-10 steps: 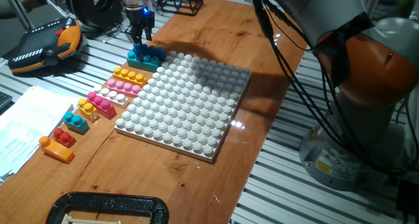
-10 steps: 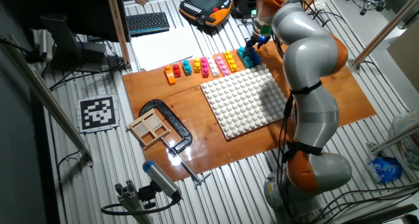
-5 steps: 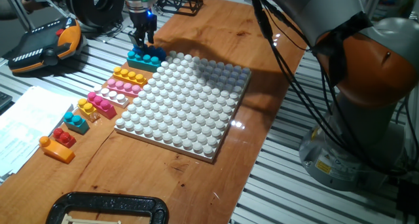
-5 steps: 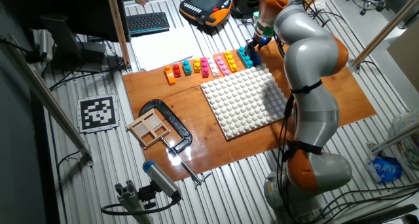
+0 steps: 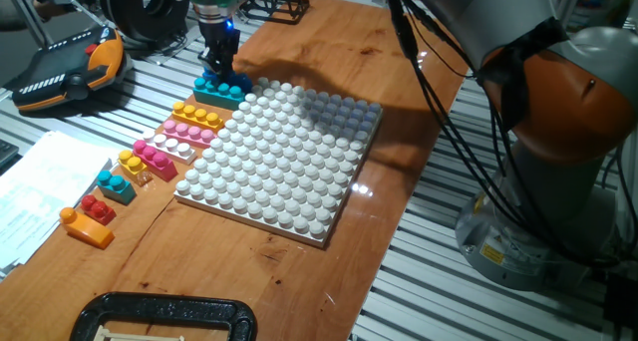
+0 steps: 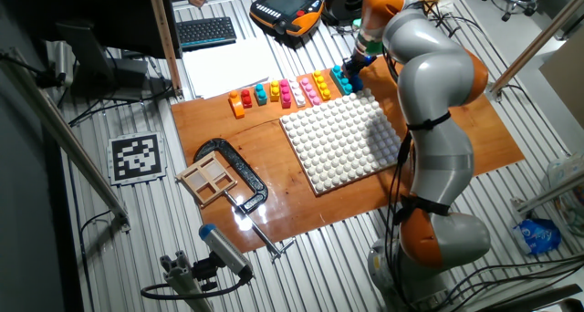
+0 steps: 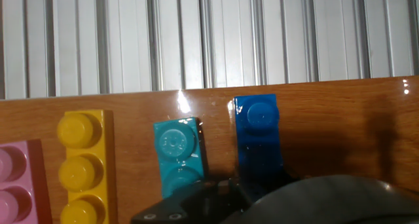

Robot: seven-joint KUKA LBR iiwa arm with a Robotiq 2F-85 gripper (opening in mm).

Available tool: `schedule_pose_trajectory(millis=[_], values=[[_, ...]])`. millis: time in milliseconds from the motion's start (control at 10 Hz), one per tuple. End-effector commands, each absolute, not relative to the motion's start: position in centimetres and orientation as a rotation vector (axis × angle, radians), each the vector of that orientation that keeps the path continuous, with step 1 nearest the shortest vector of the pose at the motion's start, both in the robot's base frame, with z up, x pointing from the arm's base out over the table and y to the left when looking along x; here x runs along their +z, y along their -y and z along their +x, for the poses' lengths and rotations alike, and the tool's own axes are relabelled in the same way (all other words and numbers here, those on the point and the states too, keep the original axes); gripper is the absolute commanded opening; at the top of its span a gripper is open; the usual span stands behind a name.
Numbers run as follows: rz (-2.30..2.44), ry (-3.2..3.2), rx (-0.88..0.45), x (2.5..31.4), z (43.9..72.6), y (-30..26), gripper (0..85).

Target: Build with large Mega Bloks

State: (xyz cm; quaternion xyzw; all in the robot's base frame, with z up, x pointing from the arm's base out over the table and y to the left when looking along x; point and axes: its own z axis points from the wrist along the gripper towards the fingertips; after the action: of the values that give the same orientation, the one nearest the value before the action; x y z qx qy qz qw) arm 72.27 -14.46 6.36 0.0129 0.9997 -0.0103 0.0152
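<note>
While parked at the baseplate's (image 5: pixel 284 152) far corner, gripper (image 5: pixel 220 64) poised over teal brick (image 7: pixel 178 152) and blue brick (image 7: pixel 258 135) — side by side on wood, beside yellow brick (image 7: pixel 84 162) (finger state not discernible).

The arm reaches far across, pincer (image 5: pixel 218 62) pointing straight down, fingers hidden.

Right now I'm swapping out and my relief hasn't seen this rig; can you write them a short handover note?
Gripper: low over the dark blue plastic brick at the far end of the row; whether it grips cannot be told.
Bricks: teal brick, yellow four-stud brick, pink brick and the rest lie in a row on the wooden table beside the big white studded baseplate.
Done: nothing on the baseplate.
Left: all building.
</note>
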Motion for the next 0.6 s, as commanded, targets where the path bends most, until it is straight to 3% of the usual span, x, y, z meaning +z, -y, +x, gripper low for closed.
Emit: schedule_pose_trajectory(millis=[0,500], values=[[0.044,-3.106,-0.044,6.4,72.2,14.4,0.0],[0.079,-3.086,-0.109,9.3,71.8,13.6,0.0]])
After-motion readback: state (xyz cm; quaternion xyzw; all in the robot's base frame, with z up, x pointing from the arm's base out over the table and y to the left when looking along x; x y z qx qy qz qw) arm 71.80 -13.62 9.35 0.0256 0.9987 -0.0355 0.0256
